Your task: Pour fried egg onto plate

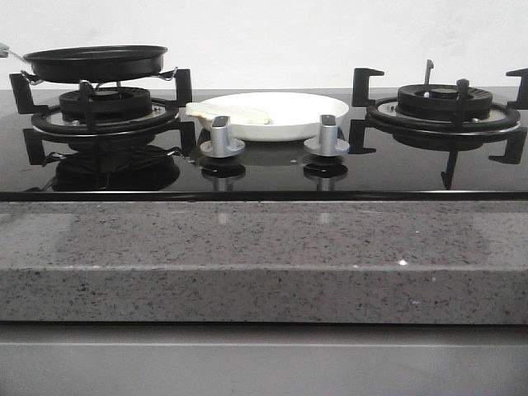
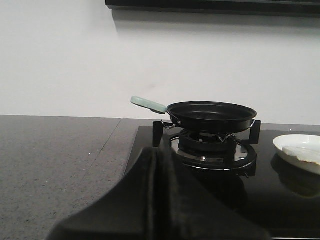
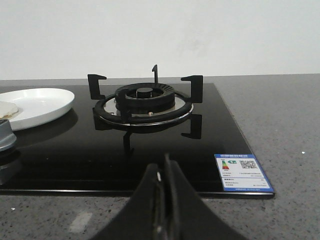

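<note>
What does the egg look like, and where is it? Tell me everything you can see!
The fried egg is a thin, flat, pale cream piece with a faint yellow tint. It lies on the left side of the white plate, draped over the raised rim so its edge sticks out slightly. It looks soft and floppy. Only the plate touches it; no gripper is near. The plate sits on the black stove top between the two burners.

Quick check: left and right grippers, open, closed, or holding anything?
Left gripper: closed, holding nothing.
Right gripper: closed, holding nothing.
</note>
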Robot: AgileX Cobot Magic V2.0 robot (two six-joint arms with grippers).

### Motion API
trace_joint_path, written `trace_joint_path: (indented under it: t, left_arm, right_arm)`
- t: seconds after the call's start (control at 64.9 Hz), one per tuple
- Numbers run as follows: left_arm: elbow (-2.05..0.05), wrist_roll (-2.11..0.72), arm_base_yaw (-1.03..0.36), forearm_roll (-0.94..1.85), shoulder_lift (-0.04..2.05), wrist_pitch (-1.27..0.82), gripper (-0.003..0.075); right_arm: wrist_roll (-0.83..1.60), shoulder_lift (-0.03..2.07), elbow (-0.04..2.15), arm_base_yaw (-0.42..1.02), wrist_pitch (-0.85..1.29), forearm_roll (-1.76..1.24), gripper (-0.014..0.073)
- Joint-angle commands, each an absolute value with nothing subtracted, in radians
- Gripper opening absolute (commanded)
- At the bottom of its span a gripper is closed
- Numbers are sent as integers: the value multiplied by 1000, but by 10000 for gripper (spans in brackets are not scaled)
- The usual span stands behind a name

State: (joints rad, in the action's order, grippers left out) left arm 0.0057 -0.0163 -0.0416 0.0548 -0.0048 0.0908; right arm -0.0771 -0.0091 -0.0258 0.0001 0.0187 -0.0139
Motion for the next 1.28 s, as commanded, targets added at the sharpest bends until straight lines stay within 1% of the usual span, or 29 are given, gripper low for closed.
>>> trace_joint_path:
  t: [0.0,1.263]
  left_arm:
    - [10,-8,-37,62,-23,171,-19]
    - [10,-8,-37,62,-23,129,-19]
  right_arm:
    - [-79,-30,-22,-5,-66,0,-67]
    - [-79,-30,-22,-5,-66,0,-67]
